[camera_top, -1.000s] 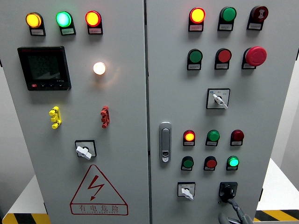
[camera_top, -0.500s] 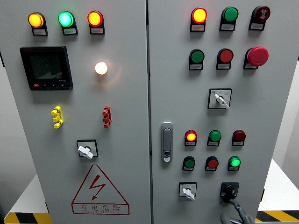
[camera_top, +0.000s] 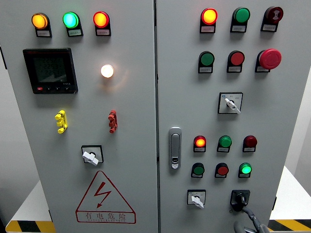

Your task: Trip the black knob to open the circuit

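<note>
The black knob (camera_top: 239,198) sits at the bottom right of the right-hand cabinet door (camera_top: 286,121), just right of a white switch (camera_top: 196,198) and below a lit green lamp (camera_top: 246,169). The right hand (camera_top: 249,222) comes up from the bottom edge with one grey fingertip (camera_top: 241,209) touching the knob's underside; whether its fingers are spread or curled cannot be told. A door handle (camera_top: 175,148) stands further left.
</note>
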Available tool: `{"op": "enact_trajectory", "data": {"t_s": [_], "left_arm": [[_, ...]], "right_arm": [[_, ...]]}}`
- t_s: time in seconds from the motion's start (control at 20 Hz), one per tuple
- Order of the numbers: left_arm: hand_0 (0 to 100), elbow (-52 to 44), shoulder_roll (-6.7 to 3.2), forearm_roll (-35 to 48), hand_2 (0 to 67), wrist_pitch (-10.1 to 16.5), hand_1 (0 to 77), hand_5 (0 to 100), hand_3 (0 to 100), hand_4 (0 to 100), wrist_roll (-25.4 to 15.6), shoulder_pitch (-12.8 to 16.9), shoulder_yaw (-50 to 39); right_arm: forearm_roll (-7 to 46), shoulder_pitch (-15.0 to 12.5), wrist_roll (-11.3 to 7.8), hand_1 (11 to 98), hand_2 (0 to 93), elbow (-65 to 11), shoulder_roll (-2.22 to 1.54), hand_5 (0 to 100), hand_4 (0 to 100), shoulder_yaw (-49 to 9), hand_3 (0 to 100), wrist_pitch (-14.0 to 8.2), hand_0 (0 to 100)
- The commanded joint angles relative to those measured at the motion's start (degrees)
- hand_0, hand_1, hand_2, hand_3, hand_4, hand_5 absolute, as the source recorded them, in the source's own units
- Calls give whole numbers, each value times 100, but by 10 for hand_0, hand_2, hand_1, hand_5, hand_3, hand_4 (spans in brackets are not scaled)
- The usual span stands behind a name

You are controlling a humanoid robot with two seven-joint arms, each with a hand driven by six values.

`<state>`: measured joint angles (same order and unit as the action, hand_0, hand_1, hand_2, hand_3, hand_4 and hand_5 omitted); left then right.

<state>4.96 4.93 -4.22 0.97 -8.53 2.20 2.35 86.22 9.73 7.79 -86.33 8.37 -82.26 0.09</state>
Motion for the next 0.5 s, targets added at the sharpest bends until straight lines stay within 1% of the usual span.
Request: {"op": "enact_trajectory", "data": {"t_s": [0.0, 0.05, 0.2, 0.3, 0.35, 0.4, 0.45], "left_arm": [[0, -4, 0, 0, 128, 0, 35, 16, 213, 66, 0, 0, 2], [0, -4, 0, 0, 127, 0, 34, 16, 213, 66, 0, 0, 2], [0, -4, 0, 0, 126, 0, 33, 16, 213, 66, 0, 0, 2], [0, -4, 0, 0, 127, 0, 33, 16, 213, 66, 0, 0, 2], [0, -4, 0, 0, 127, 0, 33, 16, 213, 66, 0, 0, 2], [0, 5, 0, 0, 127, 0, 33, 16, 213, 66, 0, 0, 2], [0, -4, 0, 0, 127, 0, 33, 16, 213, 66, 0, 0, 2]], "right_arm": [[0, -94, 3, 468, 74, -51, -20, 1000, 912, -71, 916, -1, 758], [0, -155, -6, 468, 74, -103, -28, 1000, 912, -124, 916, 8, 758], [0, -339, -14, 467, 74, -288, -37, 1000, 912, -142, 916, 8, 759], [0, -480, -23, 467, 74, -455, -20, 1000, 904, -124, 915, 8, 759], [0, -594, -32, 467, 74, -568, -20, 1000, 888, -107, 897, 8, 759], [0, -665, -32, 466, 74, -674, -11, 1000, 871, -98, 873, 8, 759], [0, -752, -32, 466, 73, -762, -20, 1000, 855, -89, 854, 8, 760]]}}
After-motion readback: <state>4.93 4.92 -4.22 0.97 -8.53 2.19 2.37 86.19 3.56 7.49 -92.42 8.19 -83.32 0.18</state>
